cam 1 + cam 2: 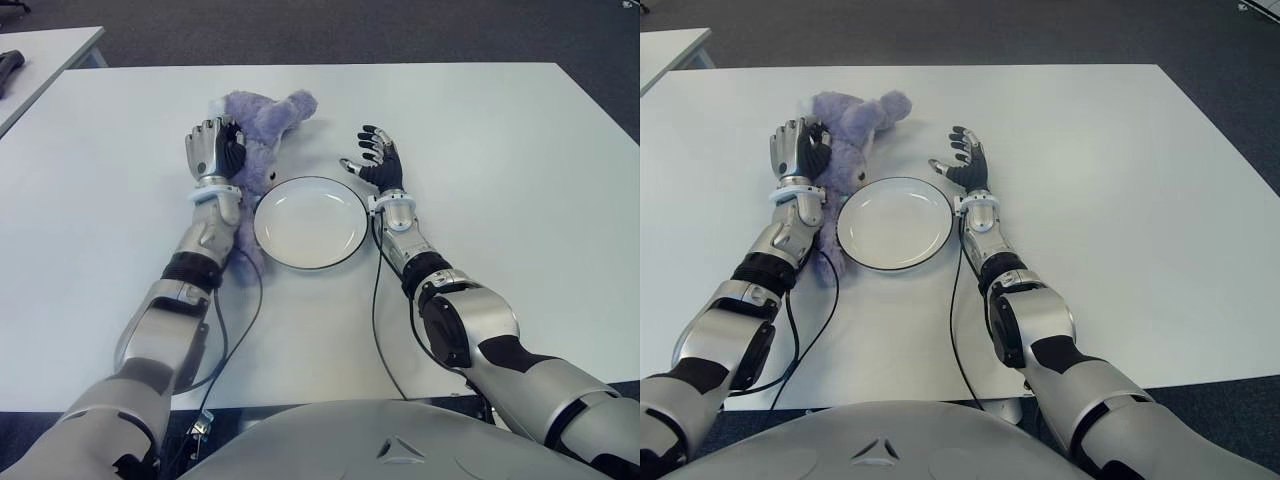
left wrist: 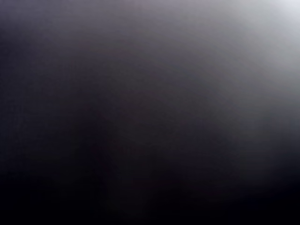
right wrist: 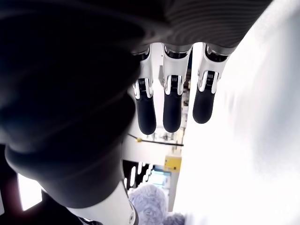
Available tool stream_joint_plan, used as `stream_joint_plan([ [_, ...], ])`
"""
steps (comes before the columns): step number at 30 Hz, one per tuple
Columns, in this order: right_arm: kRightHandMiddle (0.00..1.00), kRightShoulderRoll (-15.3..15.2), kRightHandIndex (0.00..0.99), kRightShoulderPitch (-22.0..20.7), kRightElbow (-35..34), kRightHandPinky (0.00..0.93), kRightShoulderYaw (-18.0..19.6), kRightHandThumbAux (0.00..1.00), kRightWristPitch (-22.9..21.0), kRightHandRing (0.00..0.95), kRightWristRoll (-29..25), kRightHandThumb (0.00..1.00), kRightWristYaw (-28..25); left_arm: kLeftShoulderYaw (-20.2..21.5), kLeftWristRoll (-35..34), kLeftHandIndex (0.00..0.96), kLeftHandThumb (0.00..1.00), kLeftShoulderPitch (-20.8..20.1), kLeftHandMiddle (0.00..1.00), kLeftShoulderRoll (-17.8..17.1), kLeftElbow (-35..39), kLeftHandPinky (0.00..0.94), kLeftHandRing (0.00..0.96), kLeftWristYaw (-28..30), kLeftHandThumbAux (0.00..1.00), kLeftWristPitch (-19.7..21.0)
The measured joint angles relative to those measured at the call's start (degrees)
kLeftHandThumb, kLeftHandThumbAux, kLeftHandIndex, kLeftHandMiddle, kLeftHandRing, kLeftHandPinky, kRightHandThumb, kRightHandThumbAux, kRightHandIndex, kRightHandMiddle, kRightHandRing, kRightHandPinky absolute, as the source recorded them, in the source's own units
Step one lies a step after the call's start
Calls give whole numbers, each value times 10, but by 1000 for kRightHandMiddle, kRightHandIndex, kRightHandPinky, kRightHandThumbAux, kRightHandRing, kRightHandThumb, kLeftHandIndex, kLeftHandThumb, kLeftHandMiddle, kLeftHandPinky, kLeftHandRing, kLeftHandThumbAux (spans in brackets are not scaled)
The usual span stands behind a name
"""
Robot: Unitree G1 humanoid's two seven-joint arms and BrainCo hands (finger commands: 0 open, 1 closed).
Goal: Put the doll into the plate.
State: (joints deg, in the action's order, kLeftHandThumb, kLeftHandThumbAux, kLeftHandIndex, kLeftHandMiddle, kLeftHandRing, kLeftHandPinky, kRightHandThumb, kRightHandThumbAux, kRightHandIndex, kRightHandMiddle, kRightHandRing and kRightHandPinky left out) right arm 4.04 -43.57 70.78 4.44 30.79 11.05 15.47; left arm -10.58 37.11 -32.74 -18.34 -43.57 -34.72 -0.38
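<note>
a: where's the doll (image 1: 262,135)?

b: on the table (image 1: 520,180), not in the plate (image 1: 310,222) yet, just beside the rim. the left hand (image 1: 213,148) sits on it, fingers (image 1: 232,150) curled against the plush. whether they truly grasp it, i cannot tell; the left wrist view is dark.

a: the right hand (image 1: 376,158)?

b: across the plate from the doll, fingers (image 3: 171,110) released, holding nothing.

a: advice?

b: get plush well inside the curl before lifting, clear the rim, and release over the plate's middle.
</note>
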Motion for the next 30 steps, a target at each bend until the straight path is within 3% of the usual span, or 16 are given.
stream_joint_plan([
  [12,246,0,182,0,0,231,0,970,0,224,0,165,1,0,-1,442,743,2,845,0,10,852,851,0,695,15],
  [30,244,0,175,0,0,221,0,970,0,218,0,208,0,-3,1,443,746,32,831,-6,85,830,839,12,692,53],
])
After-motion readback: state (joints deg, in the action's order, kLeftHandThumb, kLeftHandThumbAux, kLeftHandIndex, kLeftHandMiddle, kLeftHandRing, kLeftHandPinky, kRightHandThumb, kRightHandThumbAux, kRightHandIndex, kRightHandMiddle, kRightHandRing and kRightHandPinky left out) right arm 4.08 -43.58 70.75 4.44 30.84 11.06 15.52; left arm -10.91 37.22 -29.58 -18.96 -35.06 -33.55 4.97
